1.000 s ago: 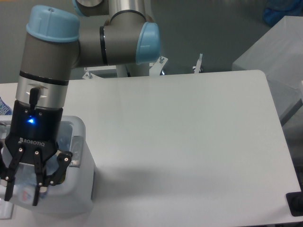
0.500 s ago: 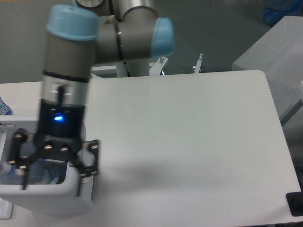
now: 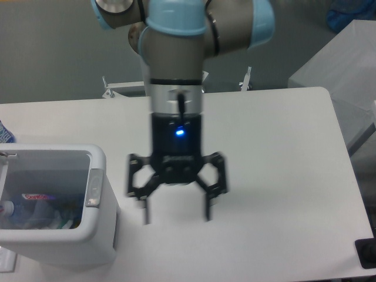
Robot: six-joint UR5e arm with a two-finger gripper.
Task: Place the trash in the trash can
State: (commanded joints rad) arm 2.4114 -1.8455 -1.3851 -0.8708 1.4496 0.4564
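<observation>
The white rectangular trash can (image 3: 94, 235) stands at the table's front left, with a grey handle piece (image 3: 94, 188) on its right rim. Inside it lies the clear crinkled plastic bottle (image 3: 29, 205) with its small cap to the left, and a clear wrapper with a green strip (image 3: 63, 222) beside it. My gripper (image 3: 176, 214) hangs over the middle of the table, to the right of the can and apart from it. Its fingers are spread wide and hold nothing. It is slightly blurred.
A blue-patterned item (image 3: 4, 134) shows at the left edge behind the can. Grey boxes (image 3: 346, 76) stand past the table's right edge. A black object (image 3: 367, 254) sits at the front right corner.
My gripper has swung right, from over the trash can to above the table's middle. It has opened and is now empty. The bottle and wrapper now show inside the can.
</observation>
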